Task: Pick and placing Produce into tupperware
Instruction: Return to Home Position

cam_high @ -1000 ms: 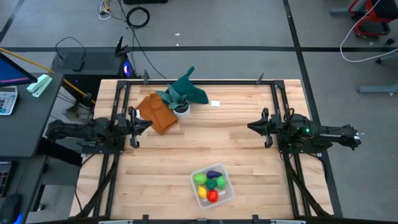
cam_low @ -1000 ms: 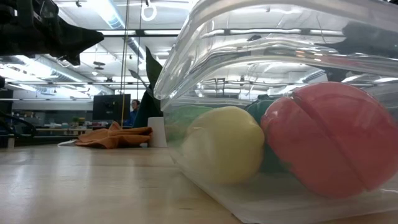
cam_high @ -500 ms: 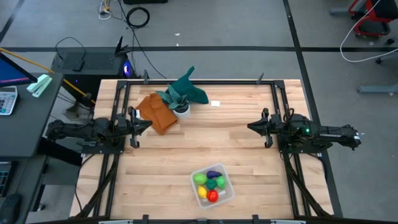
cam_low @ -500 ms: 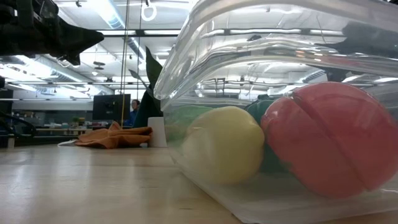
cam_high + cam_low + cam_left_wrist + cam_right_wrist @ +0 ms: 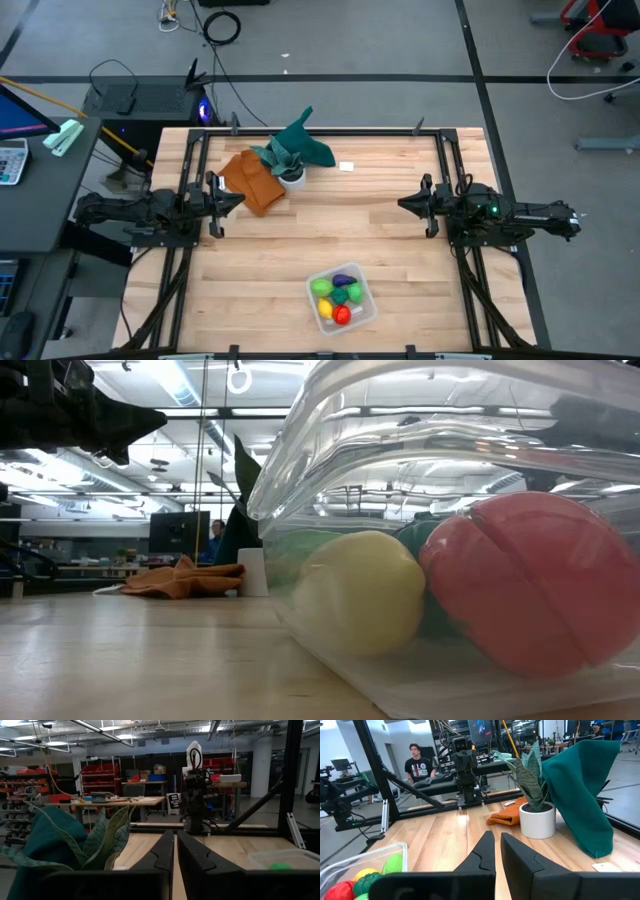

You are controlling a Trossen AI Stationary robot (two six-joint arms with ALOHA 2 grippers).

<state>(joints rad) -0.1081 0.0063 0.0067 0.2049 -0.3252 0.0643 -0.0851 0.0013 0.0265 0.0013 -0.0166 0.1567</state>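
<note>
All six pieces of produce point(image 5: 338, 296) lie inside the tupperware point(image 5: 366, 306), which sits on the surface point(image 5: 380, 240) between the arms, so the packing looks done, with nothing loose left outside. The left claw point(image 5: 238, 199) and right claw point(image 5: 402, 204) hang at opposite sides, well apart from it, fingers pressed together, empty. No label or writing is legible

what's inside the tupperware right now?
The tupperware holds six: purple toy, two light green toys, dark green toy, yellow toy, red toy, packed close. They cover most of its floor, so anything beneath is hidden.
</note>
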